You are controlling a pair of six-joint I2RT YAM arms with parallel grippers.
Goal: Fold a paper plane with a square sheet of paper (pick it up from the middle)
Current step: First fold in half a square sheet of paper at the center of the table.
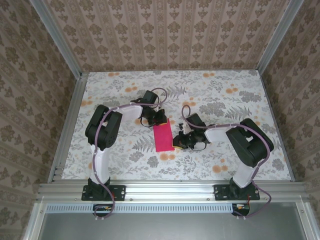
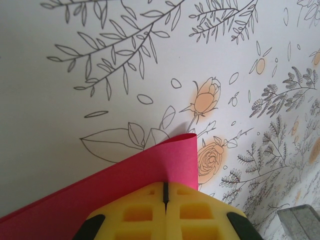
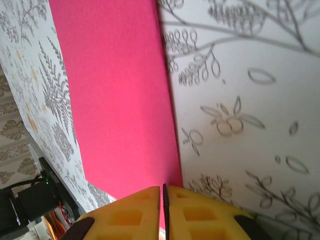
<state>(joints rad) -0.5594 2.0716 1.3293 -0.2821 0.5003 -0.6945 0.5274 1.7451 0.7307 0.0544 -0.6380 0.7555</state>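
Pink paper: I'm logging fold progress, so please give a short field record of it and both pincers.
paper: magenta sheet, a narrow rectangle on the floral tablecloth, apparently folded over
far end: curls up off the cloth
left pincer: shut, at the curled far end
right pincer: slightly open, at the sheet's near right edge
pinched or only pressed: cannot tell
plane shape: not yet

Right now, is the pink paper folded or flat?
Folded. From above, the paper looks like a narrow rectangle, and the left wrist view shows it curled over.
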